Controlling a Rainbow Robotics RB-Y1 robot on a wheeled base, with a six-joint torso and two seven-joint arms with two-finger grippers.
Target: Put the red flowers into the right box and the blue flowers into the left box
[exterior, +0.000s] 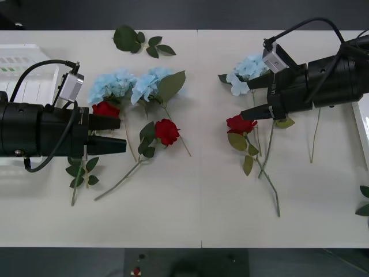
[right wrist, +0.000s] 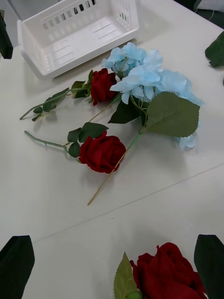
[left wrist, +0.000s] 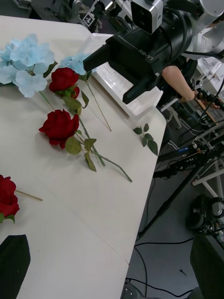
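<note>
Four red flowers lie on the white table: one (exterior: 105,109) just beyond my left gripper's far finger, one (exterior: 167,131) mid-table, one (exterior: 239,123) beside my right gripper's near finger, one under that gripper. Blue flowers lie at the left (exterior: 112,83) (exterior: 150,83) and the right (exterior: 248,69). The left box (exterior: 23,69), a ribbed white crate, stands at the far left, partly behind my left arm. The right box (exterior: 362,124) shows its rim at the right edge. My left gripper (exterior: 112,134) and right gripper (exterior: 253,98) are both open and hold nothing. In the right wrist view a rose (right wrist: 168,275) lies between the open fingers.
Loose green leaf sprigs lie at the table's back (exterior: 135,40), under my left arm (exterior: 81,170) and at the right edge (exterior: 363,208). Long stems trail toward the front of the table. A person's arm (left wrist: 177,79) shows beyond the tray (left wrist: 126,88).
</note>
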